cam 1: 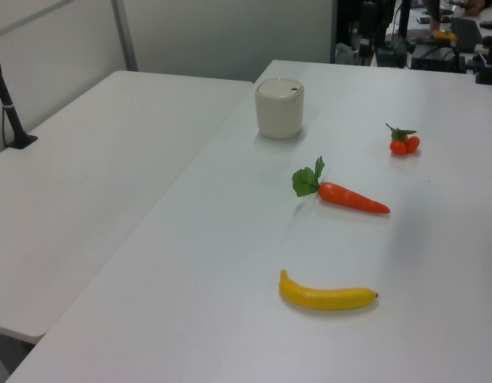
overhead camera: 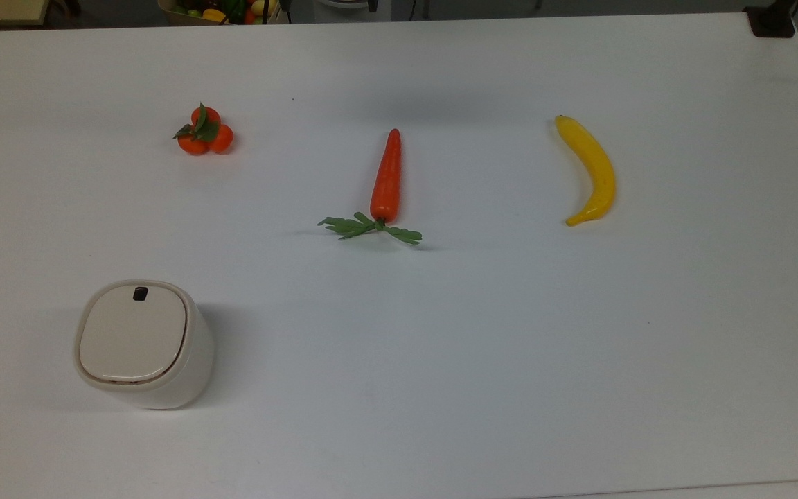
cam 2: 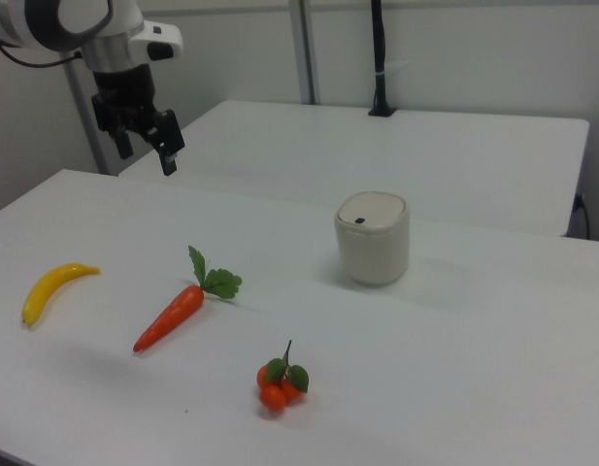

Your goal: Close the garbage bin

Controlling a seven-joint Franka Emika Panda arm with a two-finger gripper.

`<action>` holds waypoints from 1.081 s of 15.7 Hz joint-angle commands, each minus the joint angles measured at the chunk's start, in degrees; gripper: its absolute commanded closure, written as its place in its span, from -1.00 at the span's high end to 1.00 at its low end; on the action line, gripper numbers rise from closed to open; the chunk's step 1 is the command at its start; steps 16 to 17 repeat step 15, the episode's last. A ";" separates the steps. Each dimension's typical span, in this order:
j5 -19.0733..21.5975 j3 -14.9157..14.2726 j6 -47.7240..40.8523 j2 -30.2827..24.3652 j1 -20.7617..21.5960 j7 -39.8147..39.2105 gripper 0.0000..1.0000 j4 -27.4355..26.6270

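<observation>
The black two-finger gripper [cam 2: 146,146] hangs in the air in the right view, high above the white table [overhead camera: 482,346], near the right view's upper left; its fingers stand apart and hold nothing. How wide the gap is cannot be judged well, since the fingers are seen at a slant there.

The small cream-white plastic garbage bin [overhead camera: 144,344] stands upright on the table, well apart from the gripper, at the top view's lower left. Its rounded-square body carries a flat beige lid [overhead camera: 133,334] lying level in the rim, with a small black mark [overhead camera: 140,294] near one edge. The hinge is too small to make out.

A plastic orange carrot with green leaves [overhead camera: 385,179] lies mid-table, a curved yellow banana [overhead camera: 591,169] well to the top view's right, and a cluster of small orange fruits with green leaves [overhead camera: 204,131] towards the top view's upper left.
</observation>
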 commanded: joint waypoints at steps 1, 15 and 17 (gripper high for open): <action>-1.40 -1.15 4.72 -1.07 1.09 -3.69 1.00 -2.79; -1.94 -1.23 6.66 -0.98 0.65 -10.46 1.00 -3.76; -1.94 -1.23 6.66 -0.98 0.65 -10.46 1.00 -3.76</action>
